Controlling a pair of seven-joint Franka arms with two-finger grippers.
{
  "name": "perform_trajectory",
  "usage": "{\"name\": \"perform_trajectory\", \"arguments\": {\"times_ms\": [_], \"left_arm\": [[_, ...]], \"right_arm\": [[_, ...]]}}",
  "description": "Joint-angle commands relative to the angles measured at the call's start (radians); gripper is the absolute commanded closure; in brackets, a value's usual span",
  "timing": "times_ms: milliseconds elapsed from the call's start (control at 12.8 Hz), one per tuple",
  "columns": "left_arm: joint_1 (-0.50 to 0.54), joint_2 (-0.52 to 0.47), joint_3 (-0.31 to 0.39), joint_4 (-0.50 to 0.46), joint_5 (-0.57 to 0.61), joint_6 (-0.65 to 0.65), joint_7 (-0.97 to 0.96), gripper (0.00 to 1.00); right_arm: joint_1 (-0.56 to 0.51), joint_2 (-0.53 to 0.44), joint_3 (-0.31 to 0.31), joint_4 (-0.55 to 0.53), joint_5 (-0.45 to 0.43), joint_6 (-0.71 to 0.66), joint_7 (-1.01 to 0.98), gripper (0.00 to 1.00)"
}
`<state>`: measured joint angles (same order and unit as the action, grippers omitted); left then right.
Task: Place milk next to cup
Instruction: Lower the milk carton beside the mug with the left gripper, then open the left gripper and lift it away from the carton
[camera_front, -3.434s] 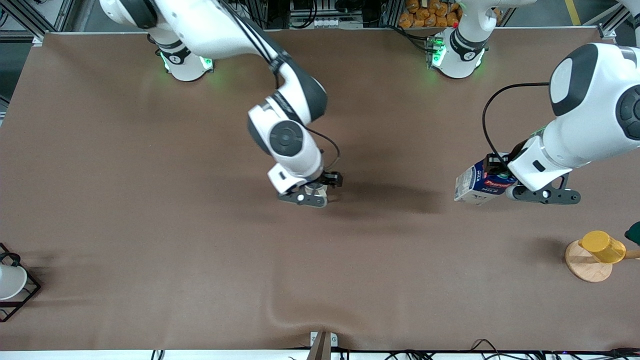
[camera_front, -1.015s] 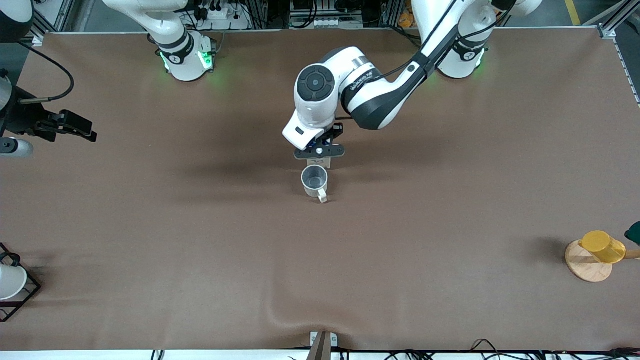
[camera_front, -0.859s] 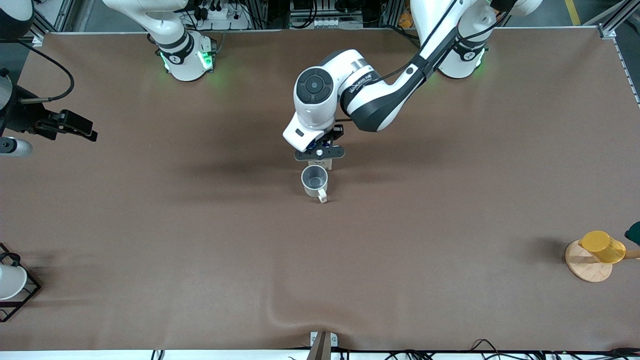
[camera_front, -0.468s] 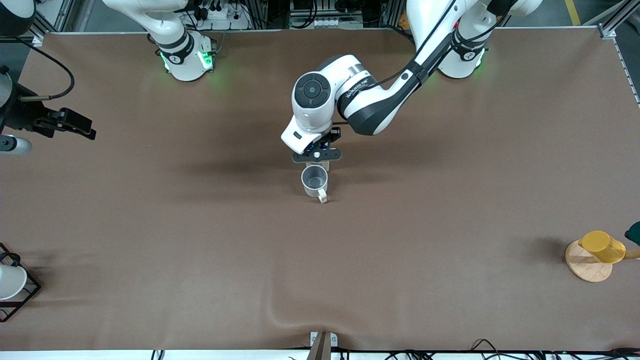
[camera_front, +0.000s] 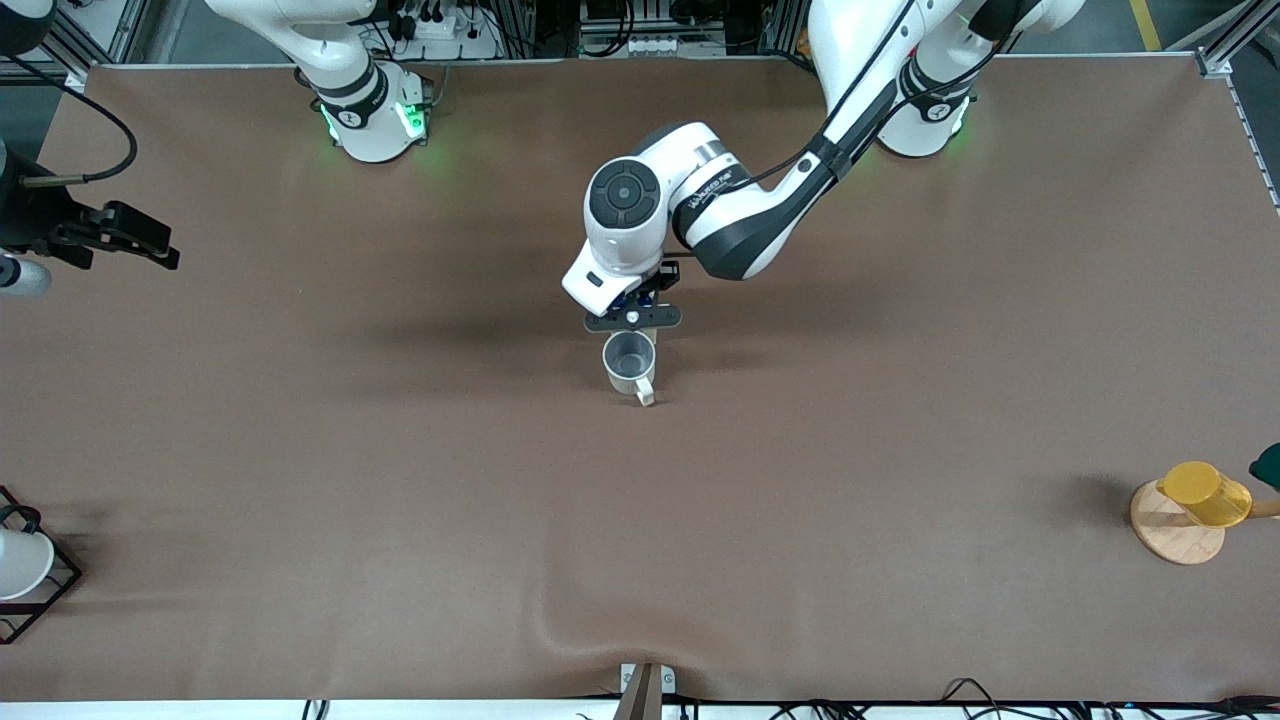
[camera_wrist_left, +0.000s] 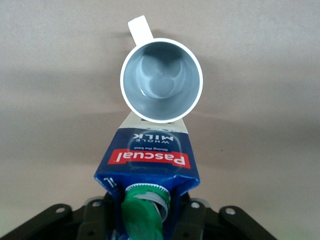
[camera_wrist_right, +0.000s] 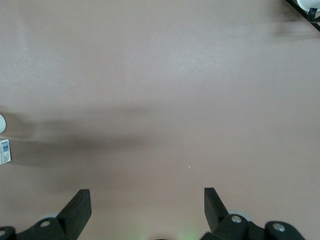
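Near the middle of the desk (camera_front: 400, 480), the left end effector (camera_front: 633, 318) hung well above the brown cover, pinching the milk (camera_wrist_left: 150, 162) by its upper part, below the green cap (camera_wrist_left: 144, 215). The carton stood upright just beside the cup (camera_front: 628, 361), on the side farther from the front camera; in the left wrist view its white lower part lay right against the cup's rim, though whether the two touched could not be told. The cup's handle (camera_wrist_left: 140, 30) pointed away from the carton. Whether the carton's base rested on the desk was hidden. To finish the step well, the carton probably needed to settle flat before release, with the fingers spreading only slightly and the lift going straight up, so that neither carton nor cup was nudged. The right end effector (camera_wrist_right: 145, 212) waited, spread and empty, over bare desk at the right arm's end.
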<state>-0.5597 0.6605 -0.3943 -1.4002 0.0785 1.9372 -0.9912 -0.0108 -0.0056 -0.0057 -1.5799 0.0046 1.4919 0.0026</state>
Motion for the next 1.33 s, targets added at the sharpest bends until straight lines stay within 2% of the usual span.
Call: {"name": "perform_trajectory", "arguments": {"times_ms": [0, 234, 312, 390, 702, 1015, 1249], "left_arm": [[-0.006, -0.022, 0.005, 0.023, 0.027, 0.005, -0.012, 0.00], [0.009, -0.149, 0.003, 0.021, 0.018, -0.033, -0.009, 0.00], [0.032, -0.191, 0.003, 0.023, 0.018, -0.091, -0.001, 0.00], [0.087, -0.223, -0.009, 0.024, 0.018, -0.153, 0.008, 0.00], [0.303, -0.428, -0.005, 0.024, -0.026, -0.259, 0.167, 0.00], [0.495, -0.512, 0.003, 0.014, -0.013, -0.365, 0.417, 0.00], [0.636, -0.530, -0.004, 0.006, -0.040, -0.399, 0.574, 0.00]], "right_arm": [[-0.020, -0.010, 0.018, 0.001, -0.014, -0.012, 0.002, 0.00], [-0.024, -0.008, 0.016, 0.004, -0.018, -0.001, 0.001, 0.00], [-0.024, -0.007, 0.016, 0.008, -0.018, -0.001, 0.001, 0.00], [-0.021, -0.007, 0.016, 0.008, -0.017, -0.001, 0.001, 0.00], [-0.020, -0.004, 0.016, 0.009, -0.018, 0.007, 0.002, 0.00], [-0.024, -0.004, 0.016, 0.011, -0.020, 0.016, 0.001, 0.00], [-0.024, -0.004, 0.016, 0.014, -0.018, 0.018, 0.001, 0.00]]}}
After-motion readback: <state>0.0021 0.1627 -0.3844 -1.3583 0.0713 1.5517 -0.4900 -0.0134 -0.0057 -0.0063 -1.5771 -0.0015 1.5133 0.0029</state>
